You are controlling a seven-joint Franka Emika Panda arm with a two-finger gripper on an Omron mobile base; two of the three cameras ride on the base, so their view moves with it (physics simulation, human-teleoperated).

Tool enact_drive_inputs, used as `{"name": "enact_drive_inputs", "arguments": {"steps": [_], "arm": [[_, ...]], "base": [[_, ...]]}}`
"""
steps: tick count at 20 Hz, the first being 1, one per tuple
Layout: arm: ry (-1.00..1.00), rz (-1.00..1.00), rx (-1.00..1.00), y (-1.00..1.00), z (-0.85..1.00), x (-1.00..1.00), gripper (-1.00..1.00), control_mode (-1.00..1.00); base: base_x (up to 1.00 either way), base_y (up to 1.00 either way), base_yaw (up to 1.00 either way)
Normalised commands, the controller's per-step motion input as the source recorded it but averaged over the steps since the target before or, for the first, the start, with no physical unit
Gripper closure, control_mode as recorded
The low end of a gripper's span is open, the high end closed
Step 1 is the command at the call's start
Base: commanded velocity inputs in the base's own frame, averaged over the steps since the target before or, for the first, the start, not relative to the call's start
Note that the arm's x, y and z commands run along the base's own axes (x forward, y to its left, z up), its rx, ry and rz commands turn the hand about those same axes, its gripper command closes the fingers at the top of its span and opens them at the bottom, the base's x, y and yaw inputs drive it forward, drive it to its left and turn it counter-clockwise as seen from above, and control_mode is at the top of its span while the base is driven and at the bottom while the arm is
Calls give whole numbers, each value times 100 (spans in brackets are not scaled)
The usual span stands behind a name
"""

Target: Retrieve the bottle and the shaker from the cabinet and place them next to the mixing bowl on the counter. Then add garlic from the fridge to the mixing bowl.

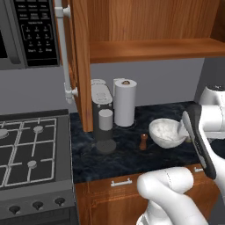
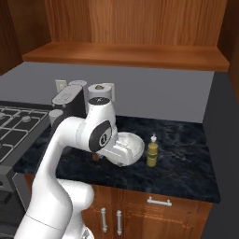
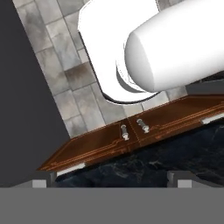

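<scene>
Bowl [image 2: 128, 145], bottle [image 2: 151, 151] crowd mid-counter [image 2: 186, 163]; right side seemingly open.

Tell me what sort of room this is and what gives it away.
A rendered home kitchen: a gas stove under a microwave, wooden cabinets over a dark marble counter, and a paper towel roll beside a mixing bowl.

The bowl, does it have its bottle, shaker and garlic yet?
Bottle and shaker already stand on the counter, one on each side of the mixing bowl. The gripper is open, holding nothing. Fetching garlic from the fridge is left; I can't see into the bowl.
</scene>
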Motion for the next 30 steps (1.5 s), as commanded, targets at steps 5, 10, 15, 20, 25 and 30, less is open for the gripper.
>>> {"name": "enact_drive_inputs", "arguments": {"steps": [5,10,15,20,25,30], "arm": [[1,0,0,0,-19,1,-100,-100],[0,0,0,0,0,0,-100,-100],[0,0,0,0,0,0,-100,100],[0,0,0,0,0,0,-100,100],[0,0,0,0,0,0,-100,100],[0,0,0,0,0,0,-100,100]], "base": [[0,0,0],[0,0,0],[0,0,0],[-10,6,-21],[-34,11,-58],[-45,3,-70]]}}
